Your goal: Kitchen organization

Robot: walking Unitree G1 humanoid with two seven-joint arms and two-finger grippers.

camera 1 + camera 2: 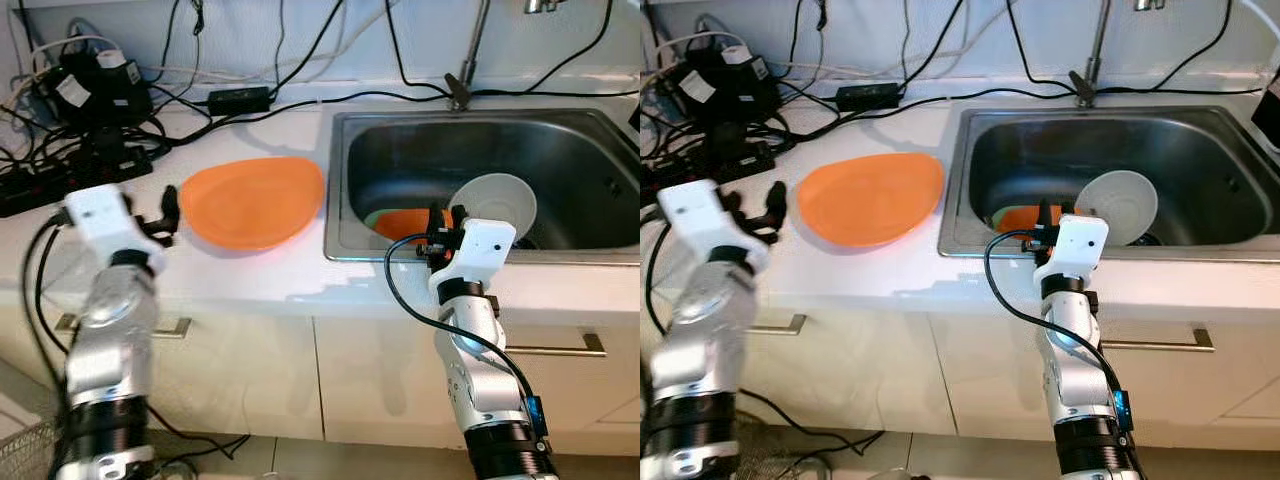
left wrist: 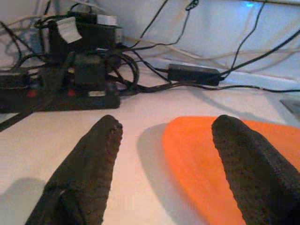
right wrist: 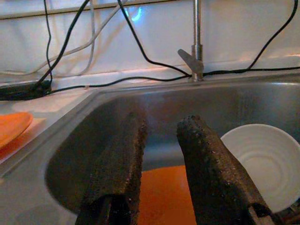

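Your left arm is raised at the near left of the white bench (image 1: 260, 275), forearm upright and wrist bent so the left gripper (image 1: 168, 215) points far and slightly right, toward the shallow orange plastic plate (image 1: 252, 201). Its fingers (image 2: 89, 168) are spread wide, one over bare bench, the other over the plate's left rim; you cannot tell whether that finger touches the rim.

Your right arm stands upright in front of the stainless steel sink (image 1: 485, 130), wrist tipped forward over the near rim, with the right gripper (image 1: 443, 216) reaching into the basin. Its fingers (image 3: 117, 164) are a little apart and hold nothing.

The orange plate lies flat on the bench, just left of the sink, its long axis running left to right. In the basin, a round white bowl (image 1: 492, 205) leans tilted near the right gripper, its hollow facing the near side. A flat orange dish (image 1: 404, 222) lies on the sink floor just left of it.

The left wrist view shows you the plate's raised rim and, beyond it, a black power strip with plugged adapters (image 2: 70, 89) in a tangle of black cables (image 1: 300, 95). The right wrist view shows the chrome tap (image 3: 196, 42) rising at the far edge of the sink and the ribbed rings inside the white bowl.
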